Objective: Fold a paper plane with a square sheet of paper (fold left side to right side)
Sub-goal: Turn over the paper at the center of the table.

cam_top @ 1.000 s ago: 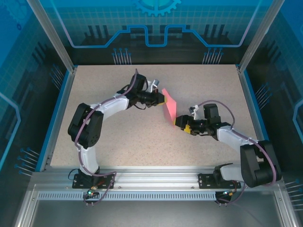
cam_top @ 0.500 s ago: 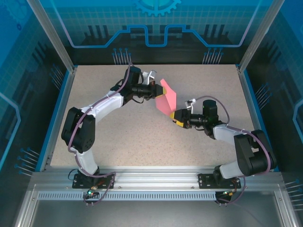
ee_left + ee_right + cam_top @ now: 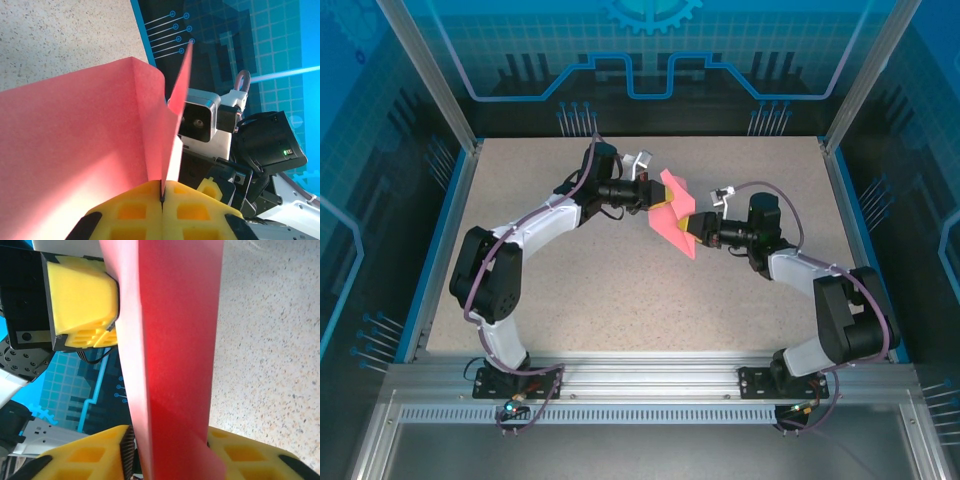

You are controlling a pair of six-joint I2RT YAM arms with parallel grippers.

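Above table, right claw (image 3: 690, 232) now closing on paper (image 3: 670, 212)

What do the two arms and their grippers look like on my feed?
Both arms have white link shells with black joint housings, and a purplish-grey cable loops along each. The left gripper and right gripper carry yellow finger pads with a moulded grid of square recesses. A white-cased wrist camera with a dark lens sits behind the right gripper.

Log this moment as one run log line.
left end effector: shut on pink paper | right end effector: straddling paper | paper: lifted above table
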